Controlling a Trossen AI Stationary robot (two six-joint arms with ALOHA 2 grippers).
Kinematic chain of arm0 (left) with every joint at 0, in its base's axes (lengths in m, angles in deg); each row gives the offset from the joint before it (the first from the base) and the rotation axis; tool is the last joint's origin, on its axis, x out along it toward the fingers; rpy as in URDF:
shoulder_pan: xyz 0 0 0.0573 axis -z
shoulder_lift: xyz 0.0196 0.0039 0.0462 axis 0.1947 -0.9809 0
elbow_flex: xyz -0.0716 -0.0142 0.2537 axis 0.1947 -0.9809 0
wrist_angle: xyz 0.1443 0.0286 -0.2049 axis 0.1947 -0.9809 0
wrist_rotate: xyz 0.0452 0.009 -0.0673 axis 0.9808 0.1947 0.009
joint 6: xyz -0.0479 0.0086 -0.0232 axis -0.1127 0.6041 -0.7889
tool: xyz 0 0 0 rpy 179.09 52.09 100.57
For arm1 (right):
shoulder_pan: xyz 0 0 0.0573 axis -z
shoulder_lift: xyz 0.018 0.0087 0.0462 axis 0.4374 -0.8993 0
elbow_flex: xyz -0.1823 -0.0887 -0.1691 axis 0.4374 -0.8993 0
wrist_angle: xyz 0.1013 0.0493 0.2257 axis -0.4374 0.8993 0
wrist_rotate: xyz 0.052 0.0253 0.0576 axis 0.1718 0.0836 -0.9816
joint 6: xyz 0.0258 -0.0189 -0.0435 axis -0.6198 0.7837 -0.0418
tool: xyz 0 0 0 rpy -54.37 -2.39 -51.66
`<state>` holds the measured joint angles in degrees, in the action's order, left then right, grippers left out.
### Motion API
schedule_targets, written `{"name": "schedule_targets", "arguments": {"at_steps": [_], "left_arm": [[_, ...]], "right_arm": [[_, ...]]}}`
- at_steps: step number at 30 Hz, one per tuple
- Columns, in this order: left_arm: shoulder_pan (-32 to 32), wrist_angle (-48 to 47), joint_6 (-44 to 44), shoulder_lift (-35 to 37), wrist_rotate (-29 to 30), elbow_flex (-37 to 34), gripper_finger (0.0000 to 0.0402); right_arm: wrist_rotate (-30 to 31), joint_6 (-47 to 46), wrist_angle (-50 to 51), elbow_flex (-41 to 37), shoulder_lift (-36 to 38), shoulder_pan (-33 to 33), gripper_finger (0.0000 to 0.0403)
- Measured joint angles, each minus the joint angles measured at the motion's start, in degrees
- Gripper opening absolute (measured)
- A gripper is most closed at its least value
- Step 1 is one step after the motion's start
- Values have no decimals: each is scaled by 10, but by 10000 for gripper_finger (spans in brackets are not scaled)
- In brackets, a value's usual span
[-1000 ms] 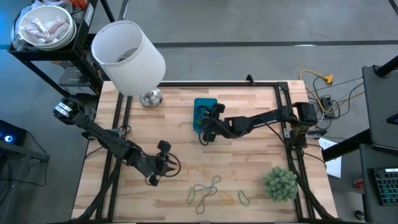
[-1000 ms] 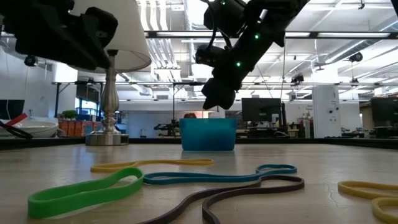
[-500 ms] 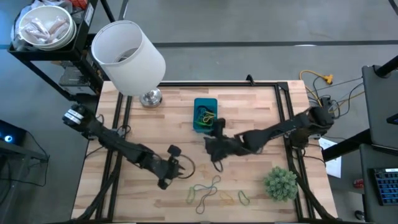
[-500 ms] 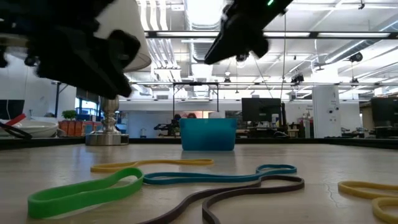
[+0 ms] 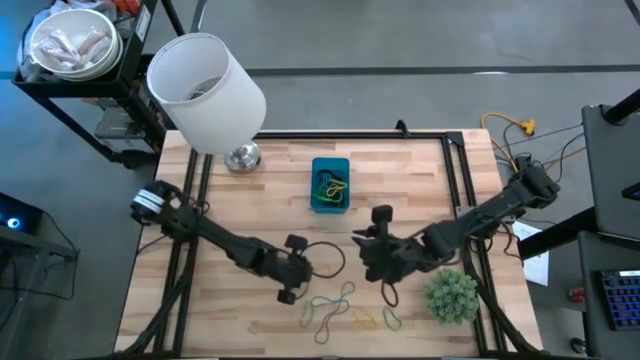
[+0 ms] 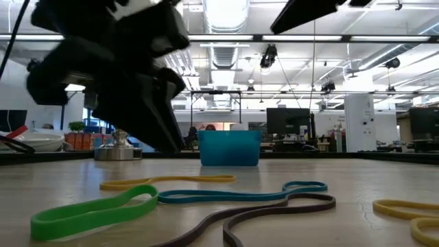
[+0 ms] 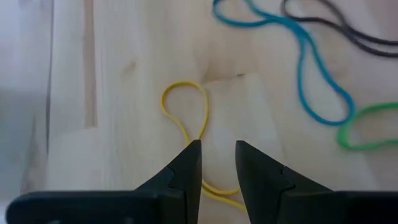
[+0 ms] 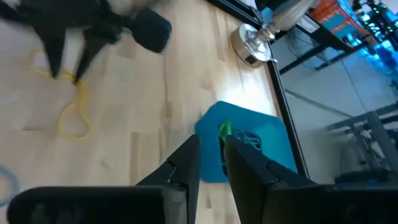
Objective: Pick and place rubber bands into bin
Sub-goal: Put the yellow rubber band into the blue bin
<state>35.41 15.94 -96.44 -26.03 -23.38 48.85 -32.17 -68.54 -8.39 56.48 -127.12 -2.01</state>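
Bands of thin coloured rubber (image 5: 335,310) lie loose on the near edge of the pale wooden table (image 5: 420,180): a green loop (image 6: 92,210), a blue one (image 6: 240,195), a dark one (image 6: 274,214) and several yellow ones, among them a long yellow band (image 7: 186,118) nearest the left arm. None of these is in a gripper's hold. The left gripper (image 7: 217,163) hangs low over that yellow band, fingers drawn close with only a slim gap and the band lying between the tips, not yet pinched. Just beside it to the right, the right gripper (image 5: 385,272) hovers high over bare table behind the bands, fingers nearly together and empty. Farther back, mid-table, sits the small blue rectangular plastic bin (image 5: 330,184), already holding a few green and yellow bands. By this showing the job looks partly done, with about half a dozen bands yet to collect. Beyond stands a white cylindrical lampshade (image 5: 205,92).
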Motion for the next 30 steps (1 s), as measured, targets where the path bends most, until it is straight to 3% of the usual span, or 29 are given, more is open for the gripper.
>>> {"name": "schedule_targets", "arguments": {"at_steps": [8, 18, 30], "left_arm": [[-10, -70, -38, -50, 1, 52, 82], [-33, -73, -82, -54, -3, 43, 82], [-45, -100, -112, -51, -67, 35, 82]], "right_arm": [[0, -7, -3, -4, 7, -31, 68], [0, -11, -5, -4, 7, -32, 68], [-1, -22, -6, -4, 7, -32, 68]]}}
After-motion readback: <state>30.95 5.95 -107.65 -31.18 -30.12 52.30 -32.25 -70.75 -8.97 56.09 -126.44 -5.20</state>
